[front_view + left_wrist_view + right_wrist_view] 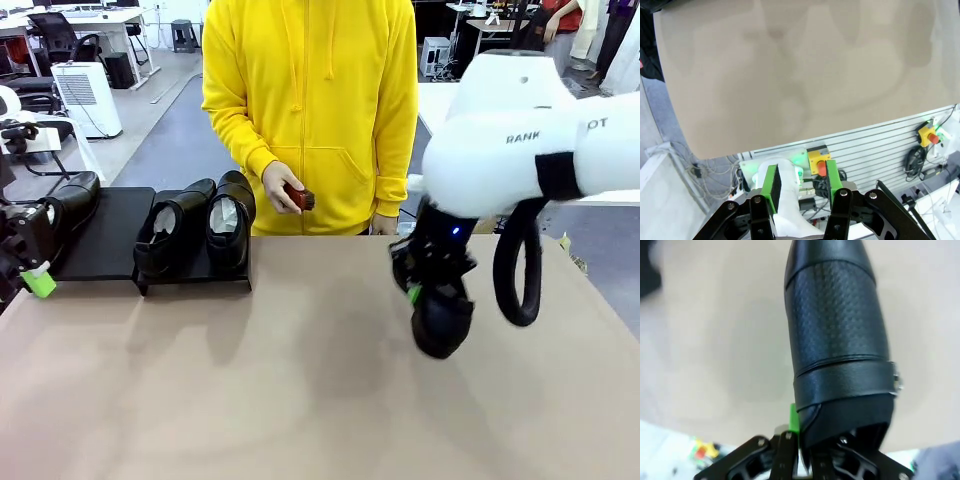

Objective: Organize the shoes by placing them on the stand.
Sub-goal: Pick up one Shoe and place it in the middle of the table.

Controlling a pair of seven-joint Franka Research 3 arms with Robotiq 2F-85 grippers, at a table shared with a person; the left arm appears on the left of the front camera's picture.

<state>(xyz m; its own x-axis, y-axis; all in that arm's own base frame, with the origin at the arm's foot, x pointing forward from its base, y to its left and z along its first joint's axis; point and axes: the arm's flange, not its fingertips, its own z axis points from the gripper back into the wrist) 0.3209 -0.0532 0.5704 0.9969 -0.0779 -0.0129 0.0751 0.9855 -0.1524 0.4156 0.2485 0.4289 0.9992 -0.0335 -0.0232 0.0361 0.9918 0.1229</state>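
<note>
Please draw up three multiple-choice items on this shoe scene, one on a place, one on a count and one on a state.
1. Where is the shoe held by the right gripper?
A. on the stand
B. above the table's right part
C. in the person's hand

2. How many shoes lie on the stand?
A. one
B. three
C. four

3. How is the left gripper?
A. open, holding nothing
B. shut on a shoe
C. shut on a brush

Key: 1 B, the front view shows it hanging off the gripper over bare tabletop; 2 B, one shoe lies on the left panel and two on the right; 3 A, the left wrist view shows a clear gap between its green pads.
</note>
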